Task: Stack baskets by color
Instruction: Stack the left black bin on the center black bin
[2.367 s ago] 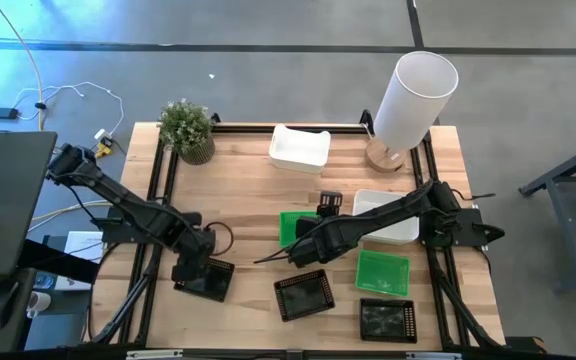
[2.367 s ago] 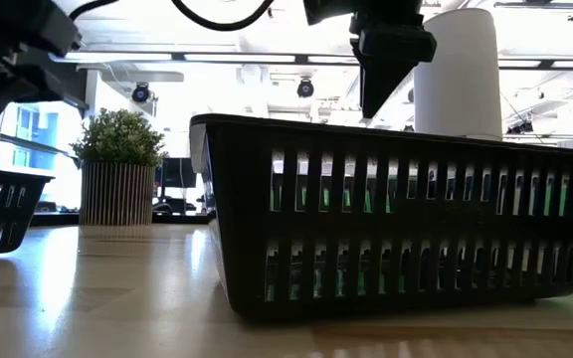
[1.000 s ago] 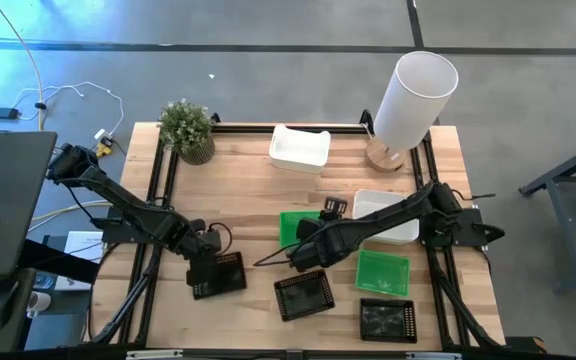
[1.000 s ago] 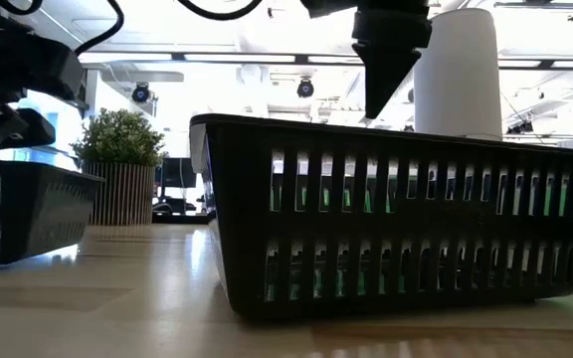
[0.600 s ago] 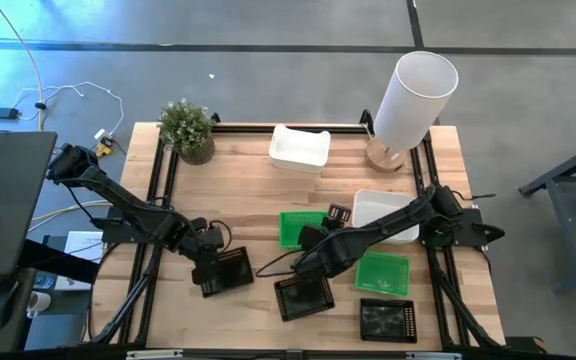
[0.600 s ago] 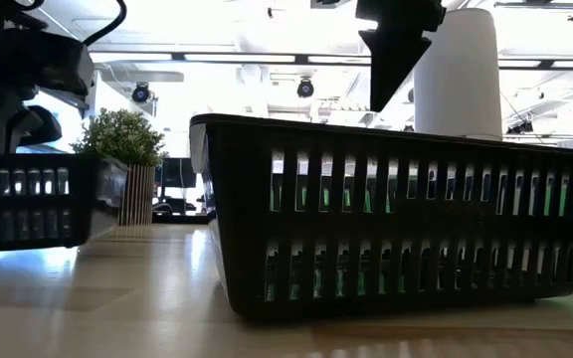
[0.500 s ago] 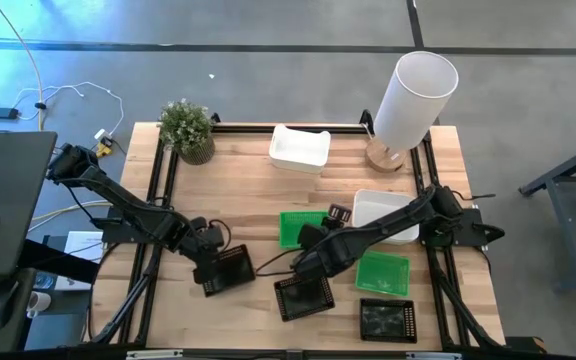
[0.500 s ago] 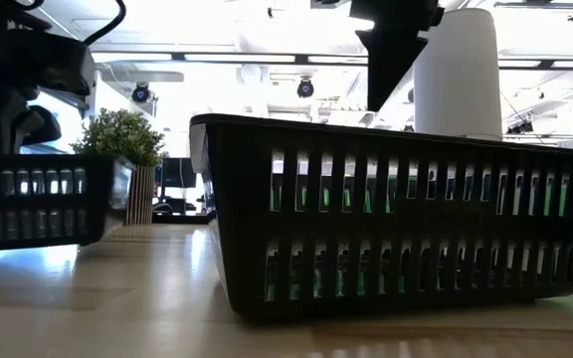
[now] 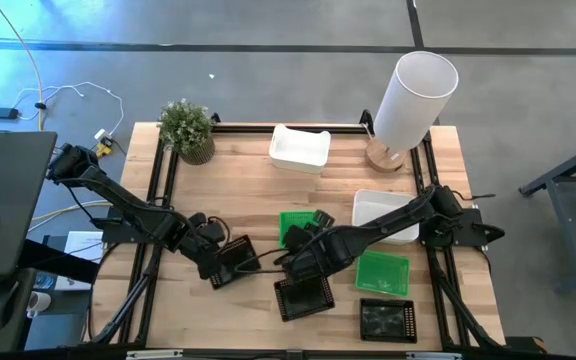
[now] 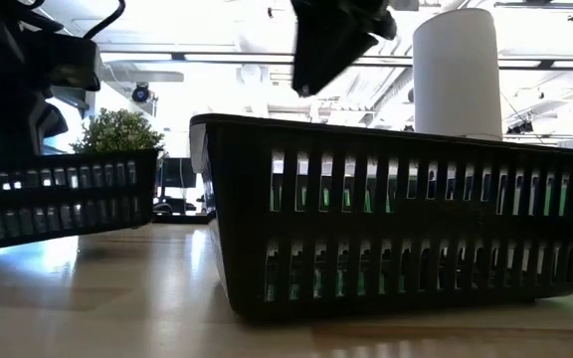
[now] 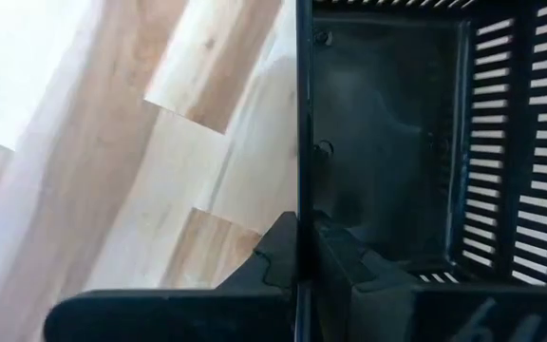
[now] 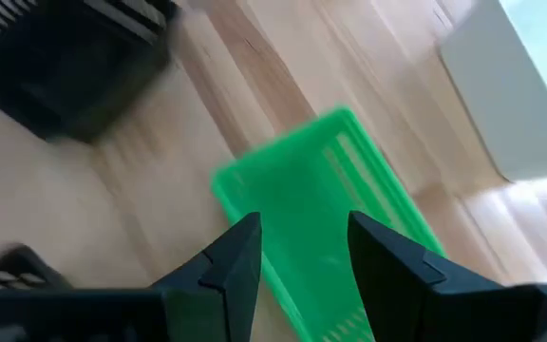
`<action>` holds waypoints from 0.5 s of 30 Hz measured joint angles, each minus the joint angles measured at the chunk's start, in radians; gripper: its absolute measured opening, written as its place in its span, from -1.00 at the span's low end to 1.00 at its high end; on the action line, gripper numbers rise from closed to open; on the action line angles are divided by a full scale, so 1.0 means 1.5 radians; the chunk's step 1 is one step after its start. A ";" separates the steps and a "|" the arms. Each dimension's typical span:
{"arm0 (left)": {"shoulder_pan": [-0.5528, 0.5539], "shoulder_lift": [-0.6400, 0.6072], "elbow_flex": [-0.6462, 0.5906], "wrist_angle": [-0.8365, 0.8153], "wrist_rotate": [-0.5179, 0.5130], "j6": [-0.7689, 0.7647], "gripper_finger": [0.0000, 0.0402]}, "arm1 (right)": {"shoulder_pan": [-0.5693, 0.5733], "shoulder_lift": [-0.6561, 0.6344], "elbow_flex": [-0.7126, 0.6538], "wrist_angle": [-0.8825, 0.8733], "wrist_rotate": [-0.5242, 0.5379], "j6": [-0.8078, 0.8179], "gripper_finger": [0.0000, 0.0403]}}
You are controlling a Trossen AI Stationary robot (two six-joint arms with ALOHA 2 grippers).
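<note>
My left gripper is shut on a black basket at the table's near left; that basket also shows at the left of the low view. My right gripper is open, above a green basket near the table's middle, touching nothing. Another green basket and two black baskets rest on their bases near the front. One white basket sits at the far middle. Another lies partly under the right arm. My left gripper pinches one side wall of the black basket, one finger outside and one inside the basket. The fingers come steeply from above, over the rim. The basket hangs clear of the table, tilted, with its right end higher.
A potted plant stands at the far left corner and a tall white cylinder at the far right. Bare wood lies at the table's left and middle far part. The nearest black basket fills the low view.
My left gripper has turned at the wrist and shifted a little, and the black basket has swung with it toward the table's middle and now hangs tilted. My right gripper has moved a little toward the left edge and rolled, staying open.
</note>
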 joint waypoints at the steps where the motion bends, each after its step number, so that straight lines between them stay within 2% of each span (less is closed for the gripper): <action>1: 0.000 0.000 0.004 -0.005 -0.008 0.003 -1.00 | 0.000 0.000 0.000 0.019 0.000 -0.008 -0.28; 10: 0.000 0.000 0.074 -0.037 -0.083 0.065 -1.00 | -0.002 0.000 0.000 0.163 0.003 -0.088 -0.20; 15: 0.001 0.000 0.107 -0.040 -0.121 0.104 -1.00 | -0.002 0.000 0.000 0.186 0.051 -0.088 -0.05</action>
